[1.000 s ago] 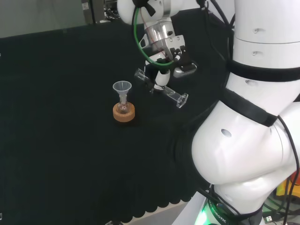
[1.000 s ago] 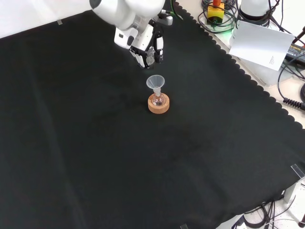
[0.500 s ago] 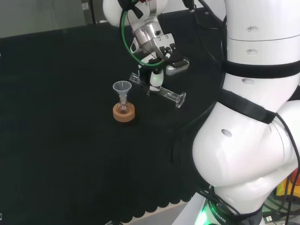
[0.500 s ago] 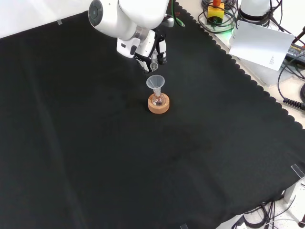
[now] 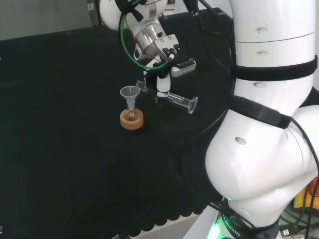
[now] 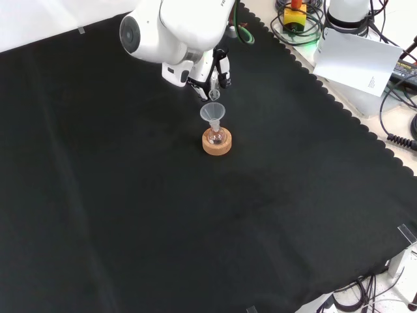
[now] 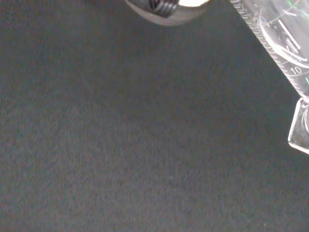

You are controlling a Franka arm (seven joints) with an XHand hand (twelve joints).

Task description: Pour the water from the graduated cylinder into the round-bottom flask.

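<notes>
Graduated cylinder (image 5: 167, 96): a clear cylinder was held nearly on its side above the black cloth (image 5: 60, 149), its mouth end in the head view just right of the funnel's rim and its flat foot pointing toward the arm's white links. In the wrist view its printed scale and foot (image 7: 289, 58) showed close up.
Hand (image 5: 160, 79): black and white, its fingers were curled round the middle of the cylinder. In the front view it (image 6: 212, 73) sat just above the funnel, partly behind the arm's big white link.
Funnel (image 5: 129, 93): a clear funnel stood upright in the flask's neck; in the front view its rim (image 6: 212, 111) lay just below the hand.
Round-bottom flask (image 5: 131, 114): small and clear, it sat upright in its stand near the middle of the cloth.
Stand (image 5: 132, 120): a cork ring rested flat on the cloth under the flask.
Water: I could not tell whether any was flowing or how much either vessel held.
</notes>
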